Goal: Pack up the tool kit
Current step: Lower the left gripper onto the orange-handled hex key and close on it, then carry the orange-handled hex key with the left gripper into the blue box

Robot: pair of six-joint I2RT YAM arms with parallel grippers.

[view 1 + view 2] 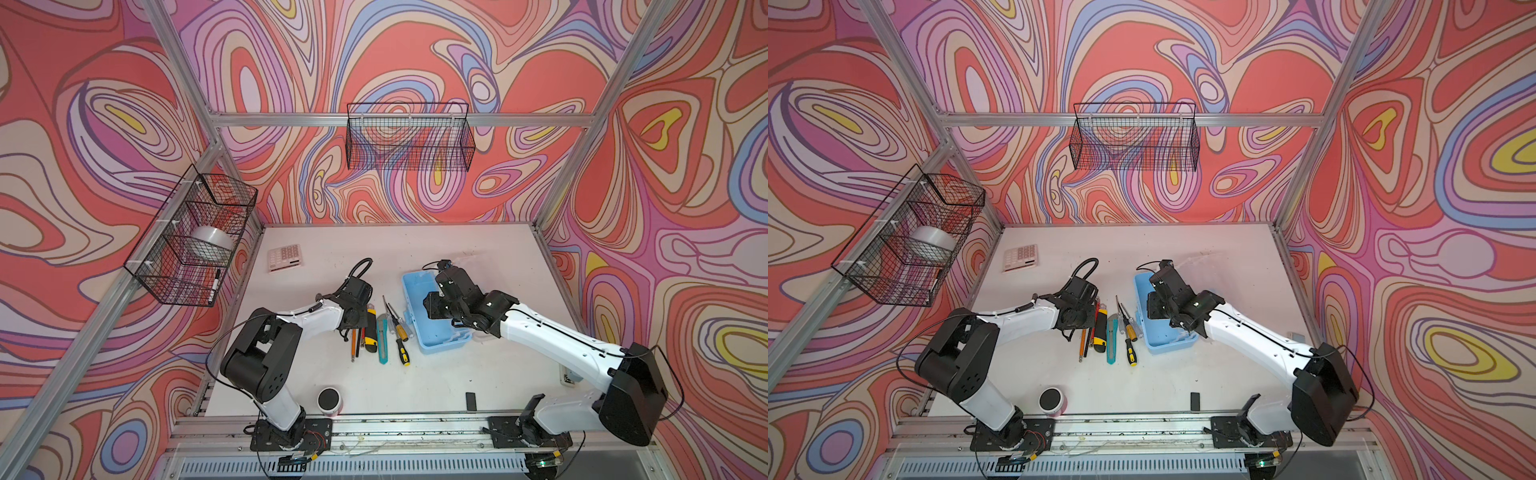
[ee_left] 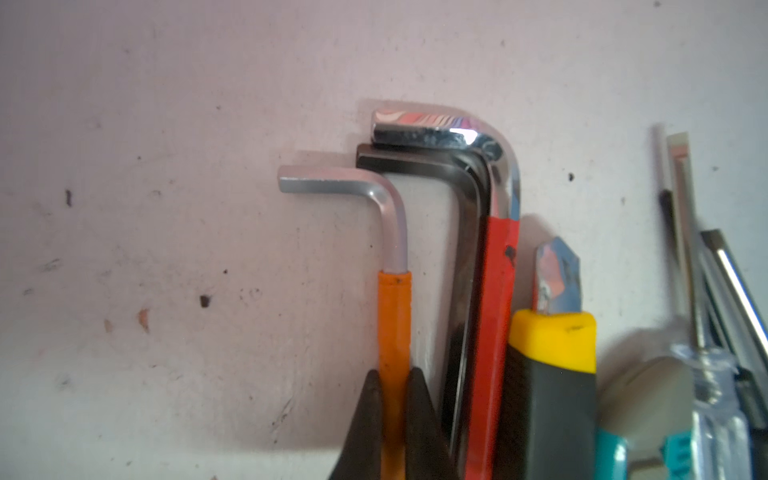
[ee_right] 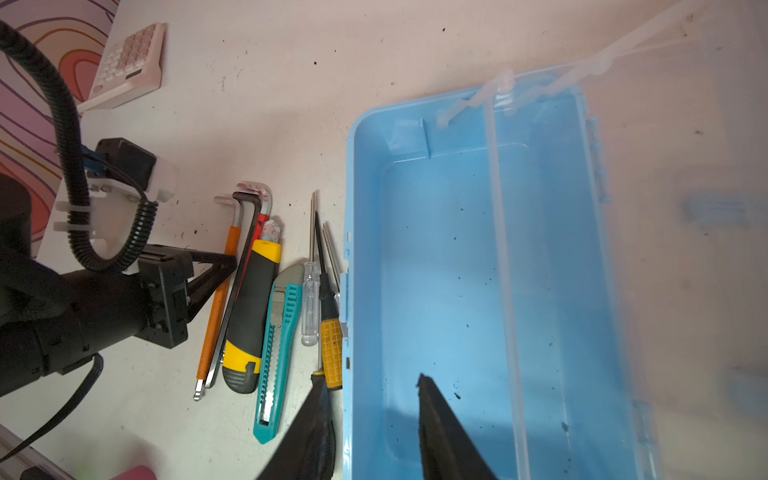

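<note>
One orange hex key (image 2: 395, 316) sits pinched in left end effector (image 2: 394, 376).

Twin overhead views sharing the whole table (image 1: 457, 374); wrist views close, downward.

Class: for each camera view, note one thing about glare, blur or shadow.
In both top views: even light, faint shadows on the table. Left wrist view: glare on the chrome hex key; screwdrivers blurred. Right wrist view: the clear lid hazes what lies behind it.
</note>
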